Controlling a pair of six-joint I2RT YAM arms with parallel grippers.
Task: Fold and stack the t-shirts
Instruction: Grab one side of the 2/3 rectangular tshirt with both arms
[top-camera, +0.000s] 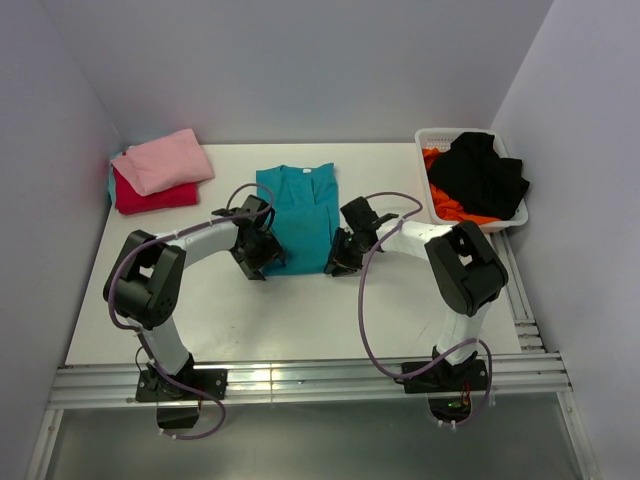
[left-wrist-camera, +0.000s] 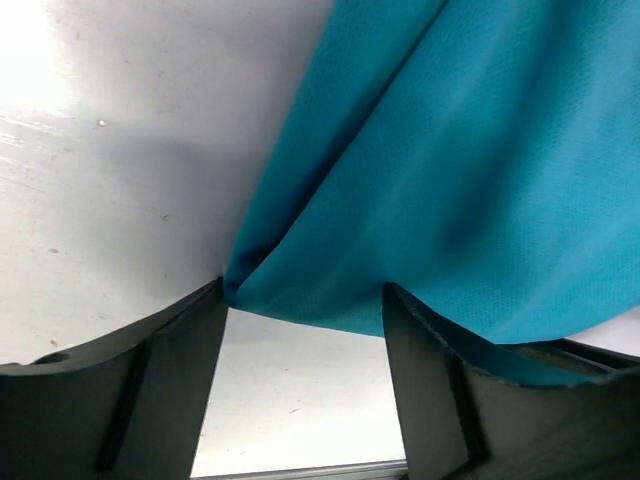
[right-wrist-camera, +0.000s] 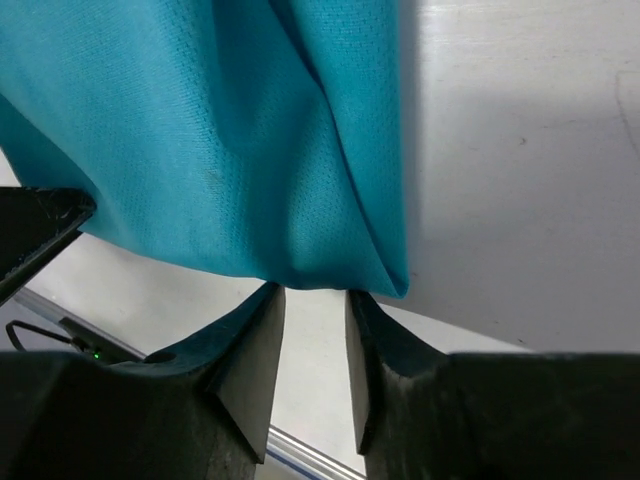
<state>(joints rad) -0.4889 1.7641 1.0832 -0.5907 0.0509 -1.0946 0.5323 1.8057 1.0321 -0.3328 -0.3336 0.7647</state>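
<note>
A teal t-shirt (top-camera: 298, 212), folded into a compact rectangle, lies mid-table with its collar to the far side. My left gripper (top-camera: 262, 256) is at its near left corner and my right gripper (top-camera: 338, 257) at its near right corner. In the left wrist view the teal hem (left-wrist-camera: 430, 180) reaches the tips of the wide-open left gripper (left-wrist-camera: 305, 295) and lies beneath the right finger. In the right wrist view the hem (right-wrist-camera: 230, 150) rests just above the right gripper (right-wrist-camera: 315, 290), whose jaws stand narrowly apart with nothing between them. A folded pink shirt (top-camera: 162, 160) lies on a red one (top-camera: 150, 198).
A white lattice basket (top-camera: 440, 140) at the far right holds a black shirt (top-camera: 482, 172) on top of an orange one (top-camera: 450, 205). Grey walls close in on three sides. An aluminium rail (top-camera: 300, 378) runs along the near table edge.
</note>
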